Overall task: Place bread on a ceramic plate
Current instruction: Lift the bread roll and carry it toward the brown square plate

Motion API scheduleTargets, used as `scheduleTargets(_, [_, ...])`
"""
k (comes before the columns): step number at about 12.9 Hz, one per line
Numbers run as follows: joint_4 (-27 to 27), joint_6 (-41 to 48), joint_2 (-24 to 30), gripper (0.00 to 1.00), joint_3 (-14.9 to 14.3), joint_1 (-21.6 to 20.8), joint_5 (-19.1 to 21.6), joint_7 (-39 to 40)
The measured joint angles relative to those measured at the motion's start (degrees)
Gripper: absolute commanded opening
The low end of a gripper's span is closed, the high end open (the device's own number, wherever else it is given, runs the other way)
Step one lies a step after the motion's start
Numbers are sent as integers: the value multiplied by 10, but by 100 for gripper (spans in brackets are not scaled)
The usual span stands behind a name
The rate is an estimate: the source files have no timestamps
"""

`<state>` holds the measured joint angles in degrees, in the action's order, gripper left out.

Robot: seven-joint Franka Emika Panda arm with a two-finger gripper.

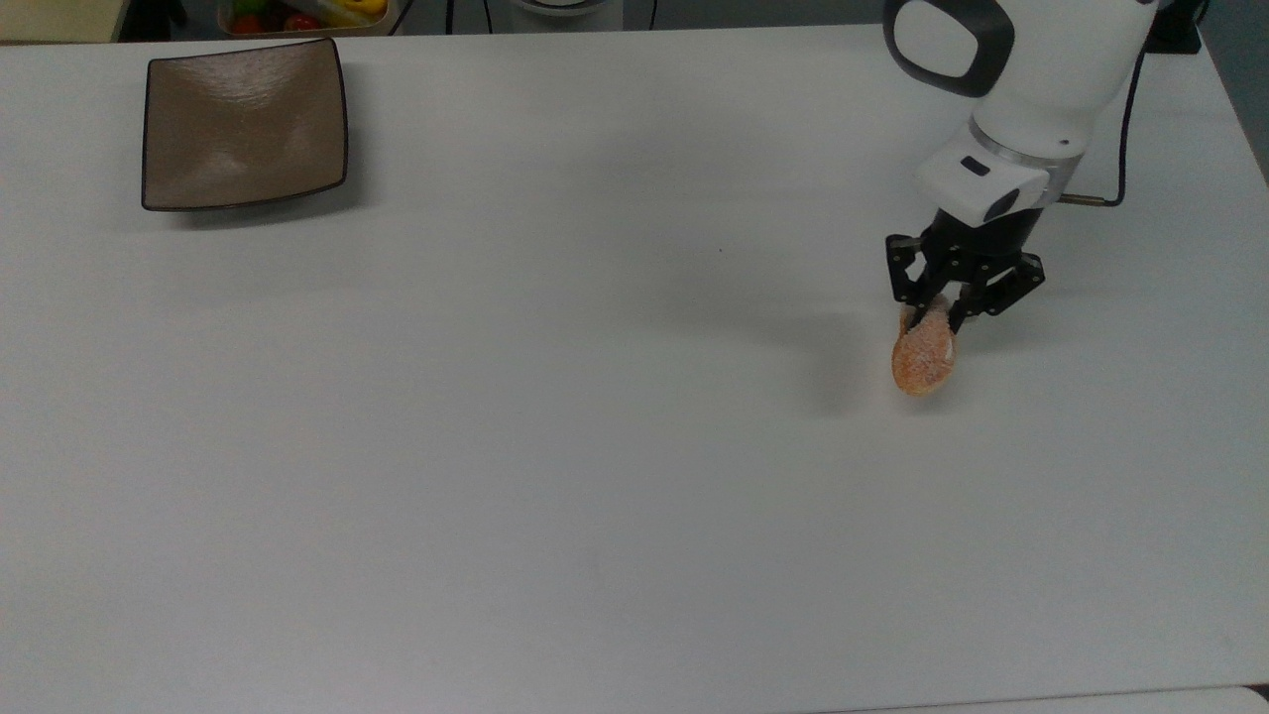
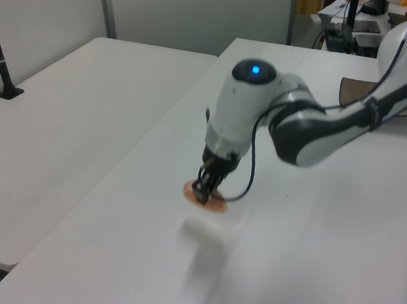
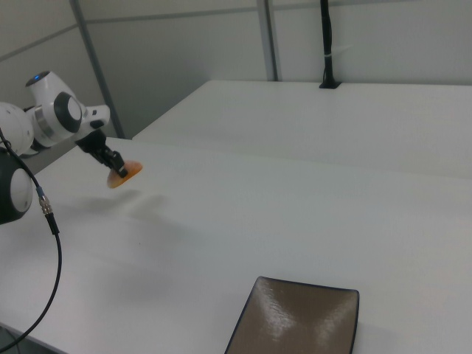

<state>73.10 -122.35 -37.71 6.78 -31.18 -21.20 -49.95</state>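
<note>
The bread (image 1: 924, 363) is held clenched at one end between the fingers (image 1: 920, 300) of the gripper (image 1: 938, 309) and is seen lifted clear of the white surface (image 1: 595, 446); in the right view a soft shadow is cast well below it. The pick-up is judged done. The carry and the set-down are judged still to do: the ceramic plate (image 1: 244, 123) lies bare at the far corner, at the top view's upper left, well apart from the bread at the top view's right.

Bread as seen: small, oval, orange-brown, with a pale speckled crust. It hangs tilted from the fingers, its free end lower in the top view. It is much smaller than the plate. The white stripe cannot be made out here.

Plate as seen: square, glossy taupe-brown, thin dark rim, corners slightly upturned. In the right view it sits at the near edge, nothing on it.

A container of colourful fruit (image 1: 302, 14) is noted just beyond the plate at the top view's upper edge, off the surface. A black cable (image 1: 1123, 139) is seen trailing beside the wrist.
</note>
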Motion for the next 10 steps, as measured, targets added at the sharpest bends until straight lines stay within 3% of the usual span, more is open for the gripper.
scheduleTargets(2, [81,3,76,33,-11,36,0,67])
scheduleTargets(5, [184,3,178,33,-73,76,52,212])
scheduleTargets(10, [257,86,264,33,-165,116,106,448])
